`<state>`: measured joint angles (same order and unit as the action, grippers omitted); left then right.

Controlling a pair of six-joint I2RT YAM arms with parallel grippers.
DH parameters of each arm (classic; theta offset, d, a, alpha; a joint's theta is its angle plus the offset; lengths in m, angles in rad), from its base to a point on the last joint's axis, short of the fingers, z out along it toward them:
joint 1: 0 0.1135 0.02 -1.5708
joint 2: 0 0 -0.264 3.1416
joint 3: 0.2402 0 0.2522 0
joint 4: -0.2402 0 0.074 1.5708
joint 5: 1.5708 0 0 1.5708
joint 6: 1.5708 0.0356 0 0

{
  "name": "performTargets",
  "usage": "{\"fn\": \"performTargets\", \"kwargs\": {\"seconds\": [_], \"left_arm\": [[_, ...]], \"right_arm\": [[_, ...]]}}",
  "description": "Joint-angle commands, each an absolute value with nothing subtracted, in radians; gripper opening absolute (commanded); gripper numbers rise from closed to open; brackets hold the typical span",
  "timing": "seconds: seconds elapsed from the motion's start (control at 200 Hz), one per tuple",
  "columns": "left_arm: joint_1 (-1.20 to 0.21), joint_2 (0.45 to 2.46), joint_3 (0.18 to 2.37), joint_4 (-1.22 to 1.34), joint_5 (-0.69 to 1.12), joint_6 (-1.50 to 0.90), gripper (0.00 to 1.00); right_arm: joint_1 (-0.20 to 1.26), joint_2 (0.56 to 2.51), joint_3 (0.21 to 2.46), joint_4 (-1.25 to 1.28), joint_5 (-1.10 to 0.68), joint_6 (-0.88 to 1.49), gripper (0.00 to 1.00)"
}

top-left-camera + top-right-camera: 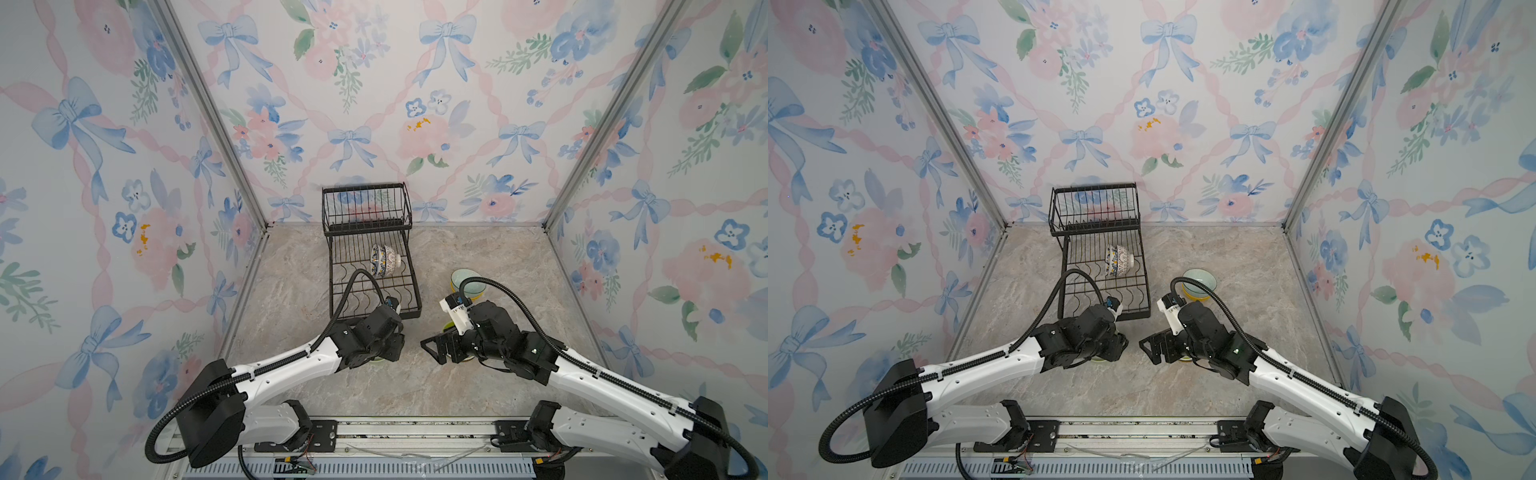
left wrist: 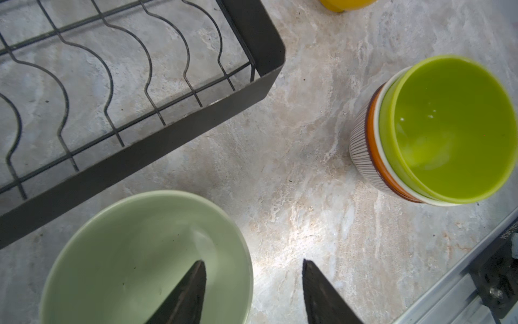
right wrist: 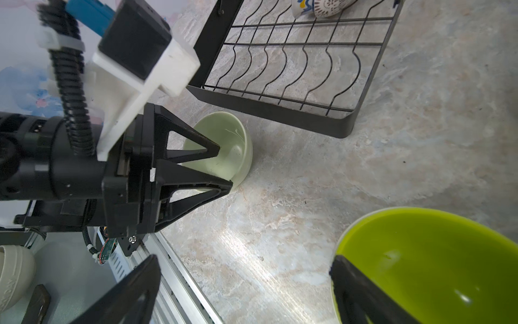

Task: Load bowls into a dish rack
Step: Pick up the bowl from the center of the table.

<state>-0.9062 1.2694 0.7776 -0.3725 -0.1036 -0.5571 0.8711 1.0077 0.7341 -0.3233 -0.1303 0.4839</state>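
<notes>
The black wire dish rack (image 1: 331, 282) (image 1: 1064, 282) stands at the back, with nested white patterned bowls (image 1: 384, 259) (image 1: 1119, 259) on their side in the lower tray. In front of the rack's near edge (image 2: 140, 160) sits a pale green bowl (image 2: 134, 252) (image 3: 227, 151). My left gripper (image 2: 252, 262) straddles its rim, one finger inside and one outside, with gaps showing on both sides. A lime green bowl (image 2: 454, 126) (image 3: 434, 261) tops a stack of nested bowls. My right gripper (image 3: 244, 261) is wide open, one finger at the lime bowl's rim.
A pale teal bowl (image 1: 465, 280) (image 1: 1200, 279) rests in a yellow bowl (image 1: 1196, 296) to the right of the rack. The aluminium rail (image 3: 173, 269) (image 2: 448, 294) bounds the table's front edge. Floral walls close in the back and both sides.
</notes>
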Motion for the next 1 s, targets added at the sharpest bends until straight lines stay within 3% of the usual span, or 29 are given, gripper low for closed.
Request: {"fn": "performTargets", "kwargs": {"seconds": [0.0,0.68,0.99], "left_arm": [[-0.916,1.302,0.801,-0.42,-0.131,-0.54,0.54],[-0.951,1.434,0.838,-0.455,-0.19,-0.555,0.32],[-0.951,1.446,0.839,-0.465,-0.205,-0.563,0.14]], "right_arm": [[0.868,1.007,0.715,-0.309,-0.107,0.505,0.96],[0.867,0.971,0.685,-0.308,-0.086,0.516,0.96],[0.867,0.966,0.675,-0.302,-0.086,0.523,0.96]]}}
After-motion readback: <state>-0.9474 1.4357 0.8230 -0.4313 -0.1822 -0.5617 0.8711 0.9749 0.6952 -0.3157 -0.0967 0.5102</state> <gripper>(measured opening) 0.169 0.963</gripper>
